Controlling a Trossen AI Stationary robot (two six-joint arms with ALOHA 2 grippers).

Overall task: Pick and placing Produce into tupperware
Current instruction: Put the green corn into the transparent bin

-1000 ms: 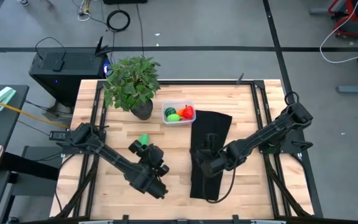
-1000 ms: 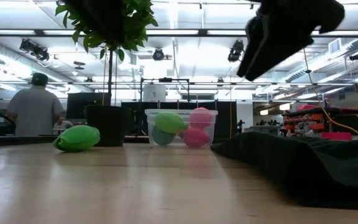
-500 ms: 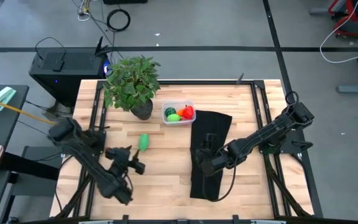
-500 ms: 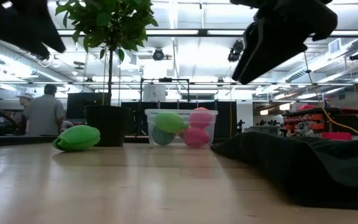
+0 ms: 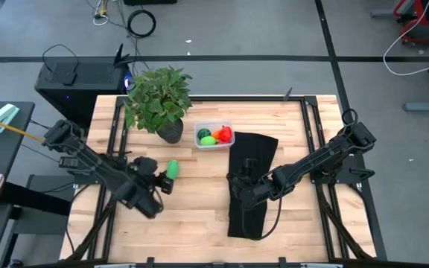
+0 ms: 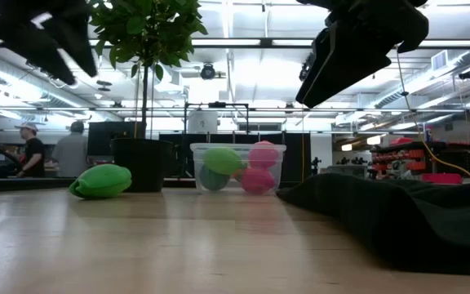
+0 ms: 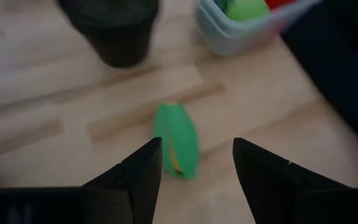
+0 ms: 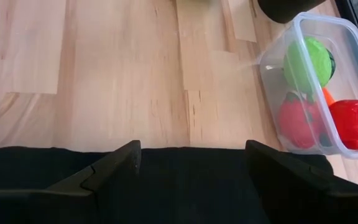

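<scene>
A light green produce piece (image 5: 172,170) lies on its side on the bare wood left of centre; it also shows in the low view (image 6: 100,181) and the left wrist view (image 7: 176,148). My left gripper (image 5: 162,182) is open and empty just left of it, raised above the table; its fingers (image 7: 142,174) stand short of the piece. The clear tupperware (image 5: 214,136) stands at the far middle, with a light green (image 8: 306,62), two red (image 8: 353,121) and other pieces inside. My right gripper (image 5: 237,184) is open and empty above a black cloth (image 5: 258,149).
A leafy potted plant (image 5: 157,100) in a dark pot (image 6: 141,163) stands left of the tupperware. The black cloth (image 8: 191,180) lies over the table's right middle, from beside the tub to the near edge. Bare wood lies at the near left. People stand in the room behind.
My left arm has swung back toward the table's left edge, and its gripper has gone from over the green piece to just left of it. The green piece lies where it was. My right gripper has shifted slightly toward the table's left above the cloth.
</scene>
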